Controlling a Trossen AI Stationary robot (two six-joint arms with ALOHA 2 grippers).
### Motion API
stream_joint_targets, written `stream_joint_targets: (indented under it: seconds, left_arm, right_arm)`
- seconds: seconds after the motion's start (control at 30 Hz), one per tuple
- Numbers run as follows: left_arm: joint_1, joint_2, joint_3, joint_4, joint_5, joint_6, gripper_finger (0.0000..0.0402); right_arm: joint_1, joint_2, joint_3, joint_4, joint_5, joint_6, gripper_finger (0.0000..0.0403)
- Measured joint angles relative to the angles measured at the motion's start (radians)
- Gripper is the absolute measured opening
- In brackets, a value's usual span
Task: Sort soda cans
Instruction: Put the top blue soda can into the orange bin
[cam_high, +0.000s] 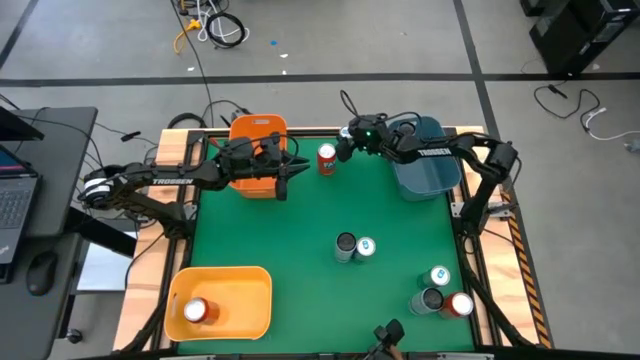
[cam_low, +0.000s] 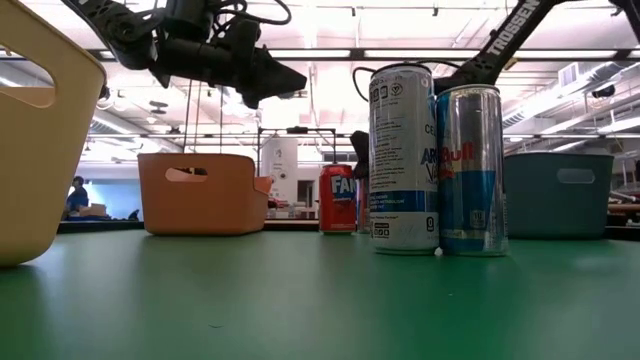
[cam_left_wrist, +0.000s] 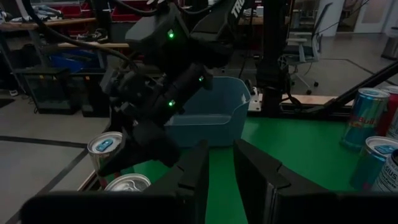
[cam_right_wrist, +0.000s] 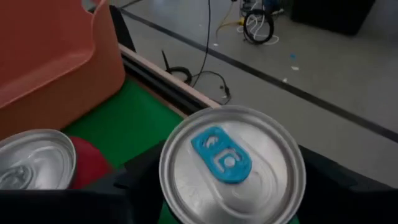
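Yellow bin (cam_high: 262, 300), lower left of the high view, holds one red-orange can (cam_high: 196, 311), one of two cans seen inside containers, so the sort is judged to be at an early stage. Moving right, the orange bin (cam_high: 258, 150) at the upper edge of the green counter (cam_high: 290, 240) shows no can inside it. The left gripper (cam_high: 285, 172) hovers just beside this bin, its jaws narrow with nothing between them. Next to it a second red-orange can (cam_high: 327, 158) stands upright on the counter, not yet in a bin. Just right of that, the right gripper (cam_high: 349, 137) is set about a blue-tabbed can (cam_right_wrist: 231, 163), which stands beside the red-orange one; whether the jaws have a firm grip on it cannot be told. Centre frame, a dark can (cam_high: 345, 245) and a white-and-blue can (cam_high: 366, 247) stand touching or nearly so, unsorted. Upper right, the blue bin (cam_high: 440, 175) holds a dark-topped can. Lower right, three more cans wait in a cluster: white-and-blue (cam_high: 440, 275), dark (cam_high: 431, 300) and red-orange (cam_high: 461, 305). Nine cans are visible in all, two binned, one under the right gripper, six loose; which colour belongs to which bin cannot be read beyond the red-orange can in the yellow bin and the dark-topped one in the blue bin.
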Motion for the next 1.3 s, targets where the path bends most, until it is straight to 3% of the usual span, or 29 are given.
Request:
stream_joint_targets:
  seconds: [0.1, 0.37, 0.6, 0.73, 0.97, 1.3]
  left_arm:
    - [0.000, 0.000, 0.000, 0.000, 0.000, 0.000, 0.0081]
    - [0.000, -0.001, 0.000, 0.000, -0.001, 0.023, 0.0069]
    - [0.003, -0.074, 0.000, -0.035, -0.003, 0.041, 0.0032]
    - [0.003, -0.169, 0.000, -0.136, -0.027, 0.060, 0.0007]
    - [-0.019, -0.369, 0.000, -0.342, -0.163, 0.132, 0.0003]
    - [-0.054, -0.567, 0.000, -0.399, -0.237, 0.181, 0.0001]
  right_arm:
    - [0.000, -0.012, 0.000, 0.001, 0.000, -0.021, 0.0223]
    - [0.002, -0.152, 0.020, -0.056, -0.001, -0.087, 0.0224]
    - [0.058, -0.216, 0.232, -0.234, -0.032, -0.122, 0.0224]
    - [0.124, -0.158, 0.380, -0.292, -0.070, -0.137, 0.0224]
    - [0.224, 0.018, 0.605, -0.345, -0.105, -0.145, 0.0224]
    - [0.328, 0.354, 0.934, -0.419, -0.143, -0.160, 0.0224]
